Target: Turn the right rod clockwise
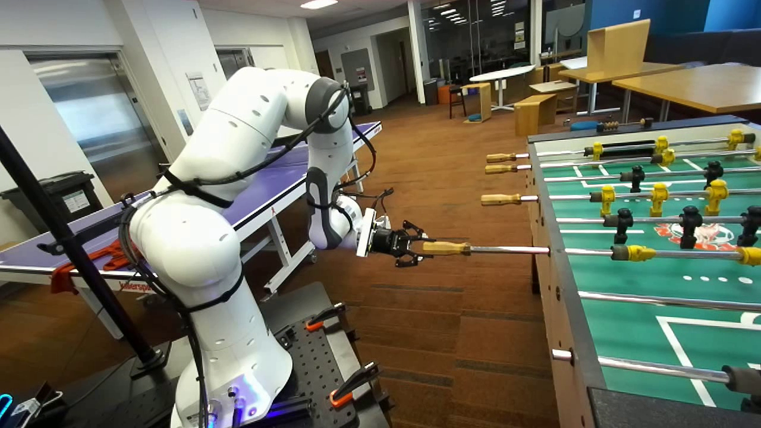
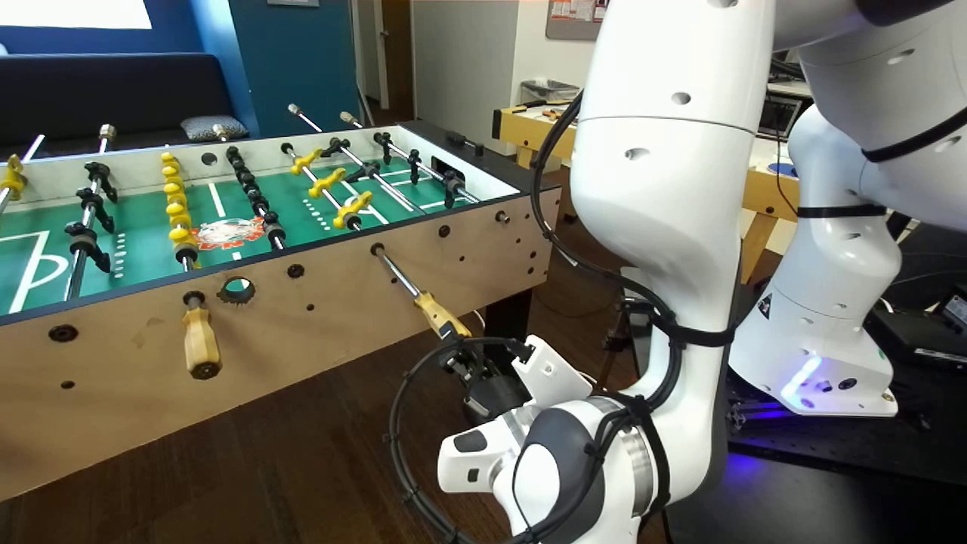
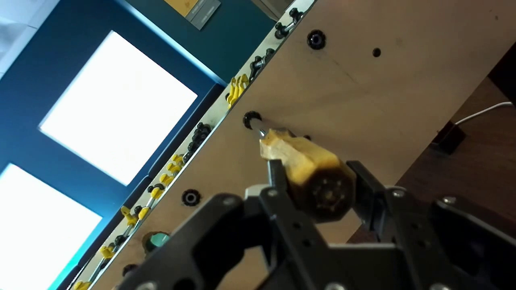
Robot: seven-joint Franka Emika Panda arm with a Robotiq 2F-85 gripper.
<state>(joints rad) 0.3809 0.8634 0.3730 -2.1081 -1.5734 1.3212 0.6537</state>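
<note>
Black, jointed and two-fingered, the claw point(image 3: 317, 167) looks clamped on a tan, faceted wooden handle point(image 3: 302, 157), with contact seeming to show on both sides. That handle ends the right rod point(image 1: 510, 250), a thin silver metal shaft that runs bare from it into the tan-sided foosball table point(image 2: 264, 347); the rod's yellow figures point(image 2: 328, 181) lie tipped over. I judge the grasp made and the turn to be the step in hand, though I cannot tell whether any turning is under way. What comes next calls for a clockwise roll about the rod's own line (presumably as seen from the handle's end), with grip enough that the wood does not slip.

Red letters point(image 1: 135, 287) on the white edge of a purple table-tennis table point(image 1: 276, 178) read "killerspin" in an exterior view. A red-and-white emblem point(image 2: 230, 233) inside the foosball table shows in both exterior views, any words in it unreadable. A white label point(image 1: 75, 201) on a black plastic bin point(image 1: 38, 199) is too small to read.
</note>
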